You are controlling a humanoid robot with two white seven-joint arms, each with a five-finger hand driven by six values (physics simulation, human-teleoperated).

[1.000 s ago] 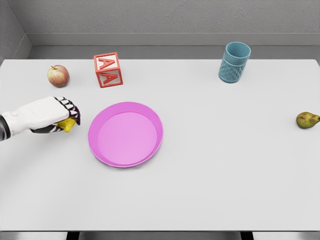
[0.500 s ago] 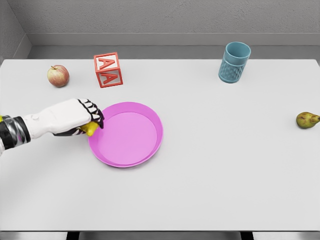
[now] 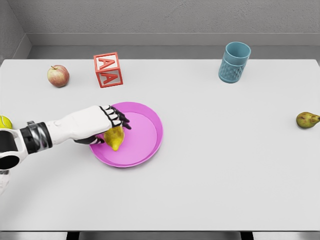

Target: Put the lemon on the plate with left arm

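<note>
Left hand [image 3: 102, 126] is reaching in from the left edge, its fingers opening and spread apart around the lemon [image 3: 114, 137], letting it go. Lemon and hand are sitting over the left inner part of the pink plate [image 3: 145, 145]; whether the fruit is already touching the plate floor or hanging just above it cannot be told from this view.

Progress, as judged: the pick-up and the carry appear done, since the lemon is lying within the plate's rim. What is remaining is finishing the release, with the fingers opening and the arm clearing away without dragging the fruit back out. As the lemon is rounded, it may be rolling a little once freed, though the raised rim should be containing it.

Going left to right across the counter [image 3: 225, 190]: a small yellow-green ball [image 3: 5, 121] is showing at the far left edge beside the arm; a red apple [image 3: 58, 76] is standing at the back left; a red toy block [image 3: 108, 69] is sitting just right of it; the plate follows; a blue cup [image 3: 234, 62] is standing at the back right; a pear [image 3: 307, 119] is lying near the right edge.

Writing: the block is bearing the capital letter A on its visible faces. No brand or other label is readable anywhere.

The right arm is not appearing in view.
</note>
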